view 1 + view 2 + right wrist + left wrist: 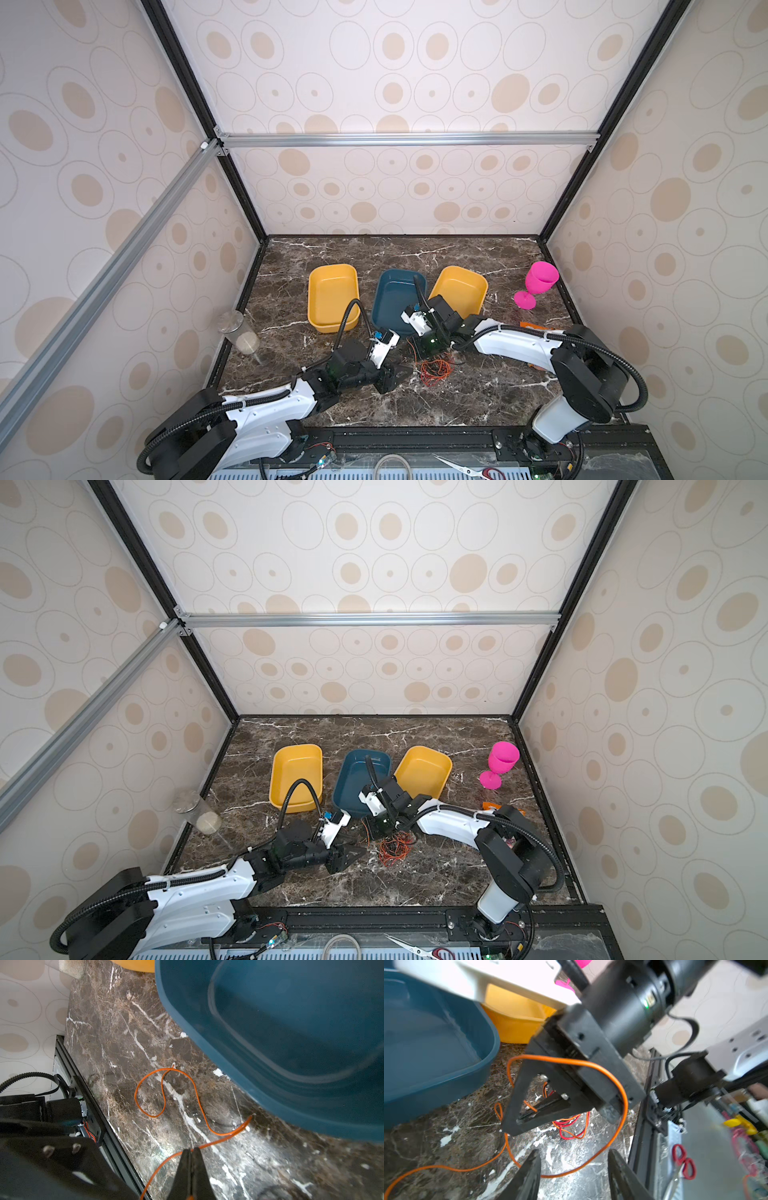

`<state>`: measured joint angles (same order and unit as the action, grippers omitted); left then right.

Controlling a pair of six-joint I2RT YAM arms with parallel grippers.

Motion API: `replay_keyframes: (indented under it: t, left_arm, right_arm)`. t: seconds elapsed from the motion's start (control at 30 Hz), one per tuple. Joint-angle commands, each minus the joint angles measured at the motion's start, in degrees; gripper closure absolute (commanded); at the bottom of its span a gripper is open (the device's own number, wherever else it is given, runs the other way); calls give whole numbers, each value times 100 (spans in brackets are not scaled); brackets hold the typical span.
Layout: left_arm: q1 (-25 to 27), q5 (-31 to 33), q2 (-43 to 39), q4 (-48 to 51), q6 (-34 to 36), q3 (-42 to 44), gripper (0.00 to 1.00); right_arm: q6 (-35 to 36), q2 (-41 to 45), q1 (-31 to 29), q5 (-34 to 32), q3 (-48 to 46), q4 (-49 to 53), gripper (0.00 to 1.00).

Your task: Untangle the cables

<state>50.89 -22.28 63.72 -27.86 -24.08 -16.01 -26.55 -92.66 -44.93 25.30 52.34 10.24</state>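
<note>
Orange cable (223, 1135) in right claw (192, 1150) (wrist view only)

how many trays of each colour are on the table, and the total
yellow trays: 2
blue tray: 1
total: 3

Polished marble-look tabletop (478, 399), smooth plastic blue tray (392, 297), glossy pink plastic goblet (540, 278), smooth-sheathed cables (434, 370)
</note>
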Motion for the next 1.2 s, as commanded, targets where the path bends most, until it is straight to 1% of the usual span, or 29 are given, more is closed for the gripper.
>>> replay_keyframes:
  t: [0.0, 0.1, 0.3, 0.47, 0.57, 0.7, 0.87, 0.9, 0.93, 1.17]
  left_arm:
    - [117, 306, 83, -250, 727, -181, 49]
    - [131, 414, 131, -329, 840, -204, 49]
    - [190, 201, 293, -701, 823, -286, 50]
    - [299, 142, 541, -762, 776, -409, 53]
    - [333, 200, 648, -697, 752, -496, 61]
    - [334, 354, 712, -346, 798, -652, 73]
    - [337, 680, 487, -38, 806, -695, 96]
    - [333, 712, 439, -13, 797, -678, 99]
    - [329, 737, 393, 18, 791, -659, 100]
    - [329, 881, 200, 157, 761, -579, 100]
  right_arm:
    - [-68, -94, -3, 183, 133, -49, 95]
    - [-88, -112, -5, 214, 111, -81, 95]
    - [-116, -205, -7, 229, 133, -109, 95]
    - [-139, -247, -7, 240, 143, -132, 95]
    - [-127, -244, 1, 226, 145, -128, 95]
    - [-123, -201, -3, 186, 86, -124, 95]
    - [-105, -118, 58, 89, 6, -66, 94]
    - [-95, -96, 71, 89, -24, -66, 93]
    - [-96, -82, 95, 89, -38, -66, 93]
    - [-46, 2, 141, 64, -80, -22, 91]
